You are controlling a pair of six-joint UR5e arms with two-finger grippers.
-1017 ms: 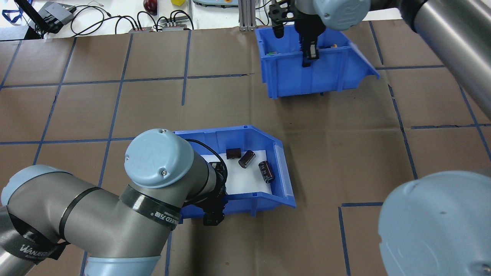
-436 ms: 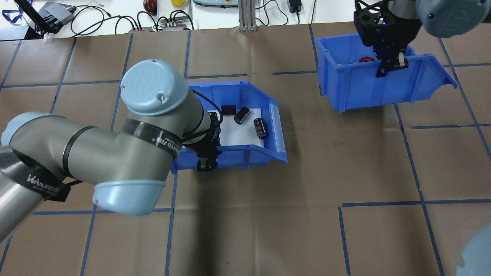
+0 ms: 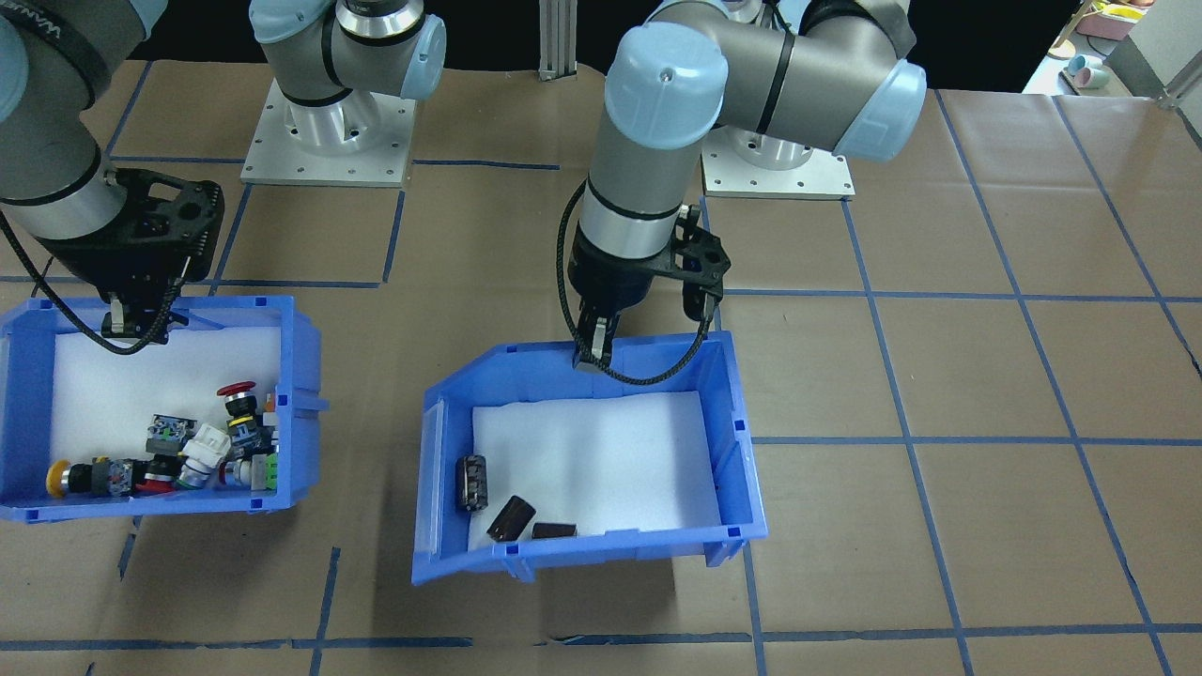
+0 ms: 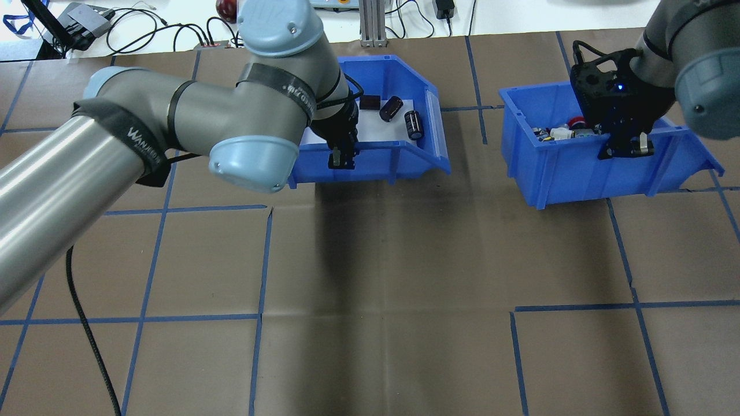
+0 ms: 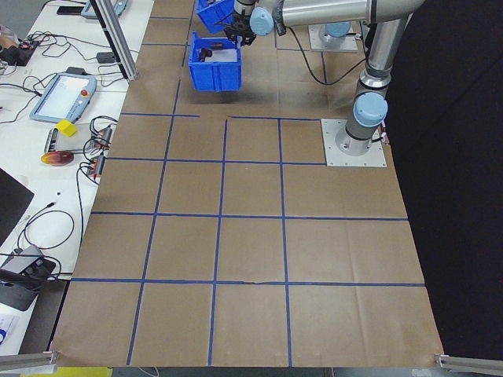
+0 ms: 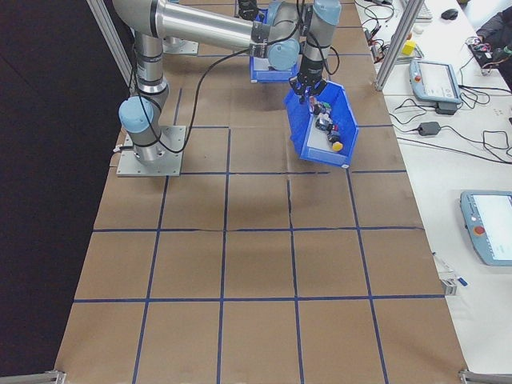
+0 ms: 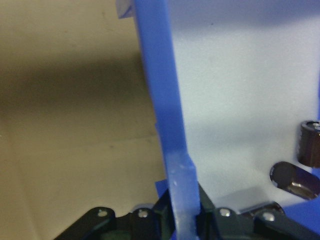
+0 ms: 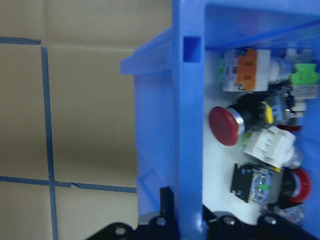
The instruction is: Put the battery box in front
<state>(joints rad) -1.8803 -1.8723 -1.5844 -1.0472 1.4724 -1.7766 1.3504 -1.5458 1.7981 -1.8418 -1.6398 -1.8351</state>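
Note:
The battery box is a blue bin with a white foam floor and three dark cells lying at its sloped end. It hangs tilted above the table, with its shadow below it. My left gripper is shut on its straight side wall. In the left wrist view that wall runs between the fingers. My right gripper is shut on the wall of the other blue bin, which holds coloured push-buttons.
Brown paper with a blue tape grid covers the table. Cables and an aluminium post stand along the far edge. The arms' base plates lie on the robot's side. The two bins hang about a hand's width apart.
The left arm has carried the battery box from the near middle of the table to the far side. The right arm has shifted the button bin rightwards and slightly nearer.

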